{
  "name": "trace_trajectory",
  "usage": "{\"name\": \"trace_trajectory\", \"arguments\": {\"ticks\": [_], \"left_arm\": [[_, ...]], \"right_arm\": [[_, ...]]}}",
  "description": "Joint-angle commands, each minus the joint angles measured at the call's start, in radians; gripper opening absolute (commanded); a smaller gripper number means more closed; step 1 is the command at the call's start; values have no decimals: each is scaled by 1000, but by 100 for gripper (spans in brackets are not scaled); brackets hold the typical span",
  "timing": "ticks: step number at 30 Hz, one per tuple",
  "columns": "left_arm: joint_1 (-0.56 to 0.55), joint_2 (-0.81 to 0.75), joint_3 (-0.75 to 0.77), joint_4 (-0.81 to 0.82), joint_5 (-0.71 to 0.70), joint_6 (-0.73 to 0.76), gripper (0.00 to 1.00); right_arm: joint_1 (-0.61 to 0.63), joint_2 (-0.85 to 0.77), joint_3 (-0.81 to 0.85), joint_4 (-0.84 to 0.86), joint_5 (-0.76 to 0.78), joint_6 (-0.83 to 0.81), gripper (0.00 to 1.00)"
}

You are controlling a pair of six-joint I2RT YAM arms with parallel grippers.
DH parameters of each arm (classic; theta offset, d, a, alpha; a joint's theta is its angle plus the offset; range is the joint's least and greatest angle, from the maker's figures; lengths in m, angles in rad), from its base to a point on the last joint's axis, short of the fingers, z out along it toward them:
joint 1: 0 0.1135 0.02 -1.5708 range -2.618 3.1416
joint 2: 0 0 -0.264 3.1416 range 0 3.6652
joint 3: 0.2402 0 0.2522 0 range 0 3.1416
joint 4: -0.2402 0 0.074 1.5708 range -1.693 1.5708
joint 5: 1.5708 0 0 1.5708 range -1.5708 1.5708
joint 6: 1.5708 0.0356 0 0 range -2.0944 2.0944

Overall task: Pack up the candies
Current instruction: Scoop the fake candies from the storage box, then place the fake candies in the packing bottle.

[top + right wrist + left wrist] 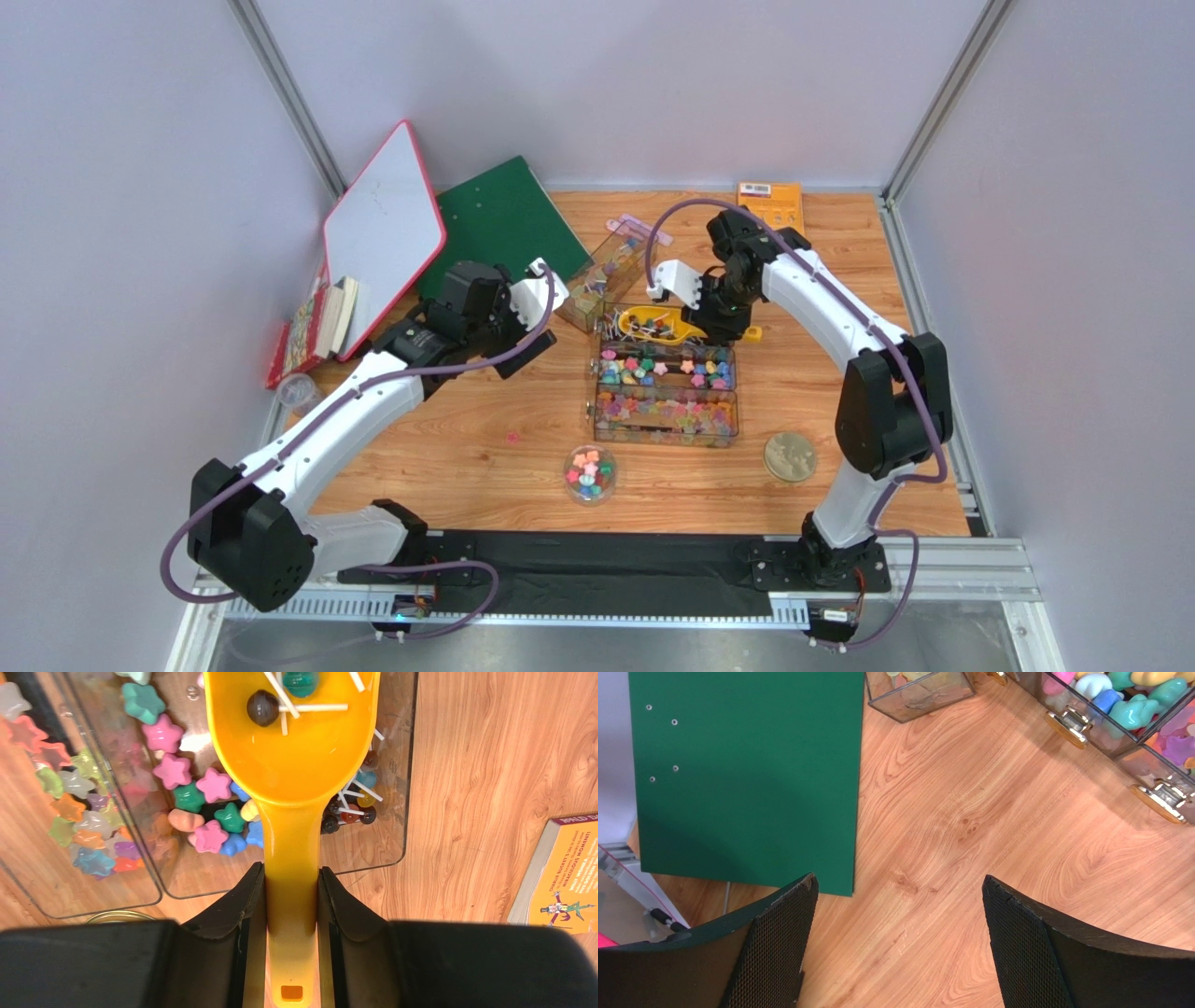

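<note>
Two arms: left one out over bare wood, right one at the far side of the candy box.
Whiteboard (pixel 376 231): red-rimmed, propped up tilted at far left.
Green folder (pixel 745 777): flat on the table just right of the whiteboard, one corner tucked behind it.
Left gripper (pixel 898 889): claw spread wide, nothing in it, hanging over plain tabletop right by the folder's edge.
Jar (pixel 571 483): small, round and clear, on the near side of the table, with some of the sweets already inside.
Small clear box (pixel 606 266): sits at an angle, far side of the organizer.
Organizer (pixel 601 409): clear compartment box with gold clasps, mid-table.
Candies (pixel 213 784): tiny star shapes in pink, green, blue, orange and pale yellow, kinda glossy. Heaped in the organizer's compartments, plus that handful in the jar. Way smaller than the scoop.
Lollipops (pixel 263 707): little round heads on white sticks, in the organizer's far compartment. Several lie in the scoop bowl.
Yellow scoop (pixel 291 749): bowl held over the far compartments, handle pointing back into the claw.
Right gripper (pixel 291 875): clamped tight on the scoop handle, one finger on each side.
Yellow book (pixel 561 875): flat at the far right of the table.
Gold lid (pixel 790 455): round, lying just right of the organizer's near corner.
</note>
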Motion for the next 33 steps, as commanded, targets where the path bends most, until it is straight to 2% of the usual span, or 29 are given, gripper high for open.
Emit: {"name": "trace_trajectory", "arguments": {"ticks": [1,7,14,20,29,33], "left_arm": [[-3,-16,51,11,-31,30,93],[-3,-70,50,15,-51,28,94],[-1,-150,-11,20,-59,31,94],[-3,-236,-77,29,-57,45,95],[0,-375,-142,14,-38,16,95],[4,-424,-156,9,-33,13,94]], "right_arm": [[-13,-111,-19,-12,-103,-39,0],[28,-182,-40,-101,-62,-98,0],[190,-278,-82,-232,70,-134,0],[354,-300,-77,-324,171,-50,0],[624,-259,-60,-385,421,133,0],[691,-222,-31,-421,476,174,0]]}}
